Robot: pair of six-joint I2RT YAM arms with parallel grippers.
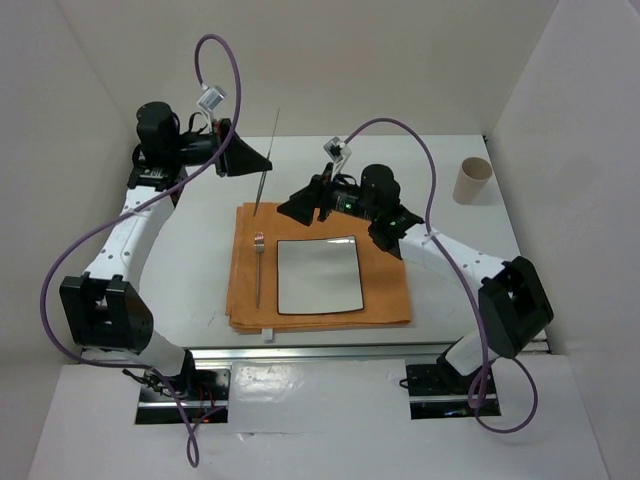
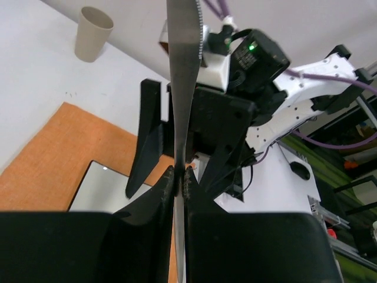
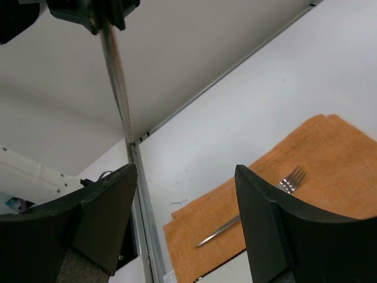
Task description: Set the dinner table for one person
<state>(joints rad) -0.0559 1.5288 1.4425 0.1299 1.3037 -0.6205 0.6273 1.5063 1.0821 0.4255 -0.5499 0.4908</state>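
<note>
My left gripper (image 1: 262, 160) is shut on a thin metal knife (image 1: 260, 195) and holds it in the air above the far left corner of the orange cloth (image 1: 385, 290). In the left wrist view the pads (image 2: 164, 183) pinch the blade (image 2: 184, 71) edge-on. My right gripper (image 1: 283, 211) is open and empty, pointing at the knife from the right. In the right wrist view the knife (image 3: 118, 82) hangs beyond my open gripper (image 3: 185, 171). A fork (image 1: 258, 270) lies on the cloth left of a white square plate (image 1: 318, 275). All rest on the white dinner table (image 1: 190, 260).
A tan paper cup (image 1: 472, 180) stands at the far right of the table; it also shows in the left wrist view (image 2: 91, 34). White walls close in the back and sides. A metal rail (image 1: 330, 350) runs along the near edge.
</note>
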